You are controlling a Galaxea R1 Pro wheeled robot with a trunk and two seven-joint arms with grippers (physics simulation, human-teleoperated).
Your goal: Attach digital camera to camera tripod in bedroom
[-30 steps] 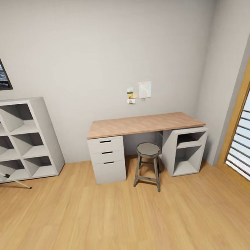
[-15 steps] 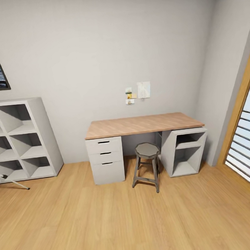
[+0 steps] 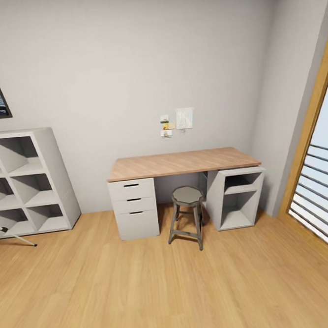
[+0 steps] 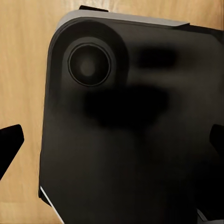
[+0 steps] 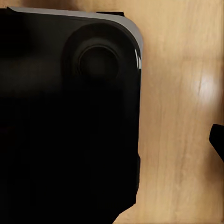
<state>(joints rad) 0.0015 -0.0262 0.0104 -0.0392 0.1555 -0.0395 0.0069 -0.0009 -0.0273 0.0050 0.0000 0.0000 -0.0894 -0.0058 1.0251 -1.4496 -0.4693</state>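
Note:
At the left edge of the head view, one thin silver-white leg of the camera tripod (image 3: 19, 239) slants down to the wood floor in front of the white cube shelving (image 3: 30, 182); the rest of the tripod is out of frame. The digital camera is out of view. My left gripper (image 4: 113, 142) is open, its dark fingertips (image 4: 10, 143) far apart over the robot's black base. My right gripper (image 5: 112, 140) also looks open: one fingertip (image 5: 217, 139) shows at the frame's edge and the other is lost against the black base.
A wood-topped desk (image 3: 181, 162) with a white drawer unit (image 3: 134, 208) stands against the far grey wall, a grey stool (image 3: 186, 216) in front of it. An oak-framed door with frosted stripes (image 3: 317, 171) is at the right. Light plank floor (image 3: 169, 292) lies between me and the furniture.
The whole head view has shifted: desk, stool and shelving have drifted slightly left in the picture. Nothing in the room itself has moved.

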